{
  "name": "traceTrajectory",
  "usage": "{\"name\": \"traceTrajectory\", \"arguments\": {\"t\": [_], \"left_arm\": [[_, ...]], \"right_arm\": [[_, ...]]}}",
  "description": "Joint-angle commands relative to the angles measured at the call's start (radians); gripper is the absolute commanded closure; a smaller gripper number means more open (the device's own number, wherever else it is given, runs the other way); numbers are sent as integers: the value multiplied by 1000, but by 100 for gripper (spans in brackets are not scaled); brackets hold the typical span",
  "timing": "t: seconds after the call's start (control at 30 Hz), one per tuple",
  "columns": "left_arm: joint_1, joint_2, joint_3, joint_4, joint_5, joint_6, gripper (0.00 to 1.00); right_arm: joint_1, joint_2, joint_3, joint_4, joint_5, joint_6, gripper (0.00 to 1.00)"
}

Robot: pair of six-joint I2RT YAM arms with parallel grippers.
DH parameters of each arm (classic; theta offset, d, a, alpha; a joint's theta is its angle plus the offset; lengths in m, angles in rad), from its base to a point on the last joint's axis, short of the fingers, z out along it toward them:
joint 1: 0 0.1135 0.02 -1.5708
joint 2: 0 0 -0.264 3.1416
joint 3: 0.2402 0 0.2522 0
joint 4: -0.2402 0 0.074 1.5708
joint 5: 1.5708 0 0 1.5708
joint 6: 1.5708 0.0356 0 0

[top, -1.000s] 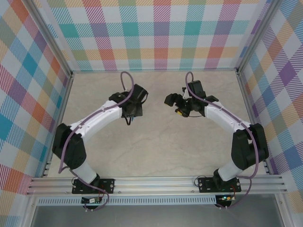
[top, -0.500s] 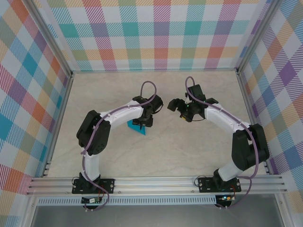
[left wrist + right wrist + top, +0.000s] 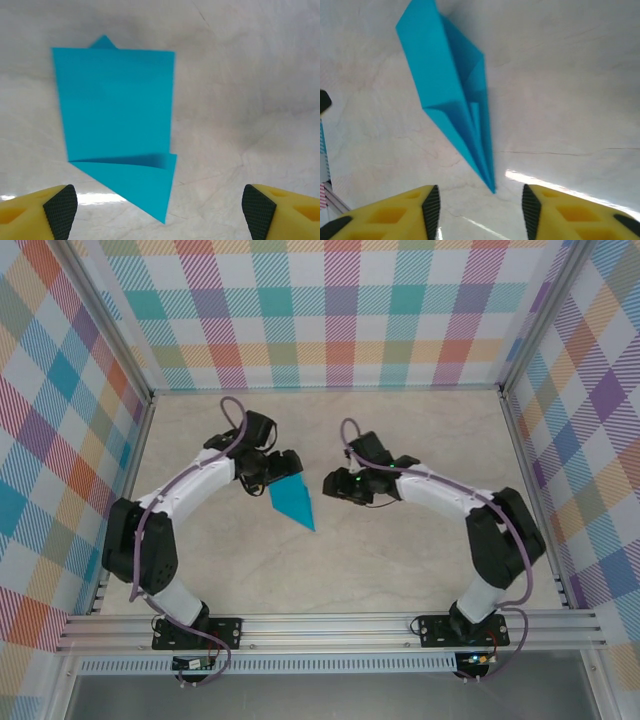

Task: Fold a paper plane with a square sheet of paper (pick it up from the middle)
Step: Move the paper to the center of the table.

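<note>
1. The paper plane [image 3: 292, 502] lies flat on the counter [image 3: 400, 570], between the two arms and a little left of the middle. Neither arm holds it.
2. From above, its long axis runs on a slant. The wide tail points toward the left end effector [image 3: 278, 464], and the sharp nose points toward the near edge and slightly to the right.
3. The left end effector hangs just beside the tail, its fingers [image 3: 60, 212] spread wide and empty. In its wrist view the plane lies just ahead of them.
4. The right end effector [image 3: 333, 484] stands near the plane's right flank, apart from it. Its fingers [image 3: 431, 210] are spread part way with nothing between them, and in its wrist view the nose points almost at the gap.
5. The left arm looks the nearer of the two. A grasp at the middle would probably need fingers set across the long axis, not along it.
</note>
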Motion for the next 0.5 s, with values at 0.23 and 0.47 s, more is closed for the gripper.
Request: {"name": "traceTrajectory", "arguments": {"t": [0.23,0.47], "left_arm": [[150,-91,-194,57,28,-113,8],[155,-77,-212,71,58,-108,7]], "right_arm": [[124,286,252,-20,7,-32,66],[118,402,373,-142,74,-108,67]]}}
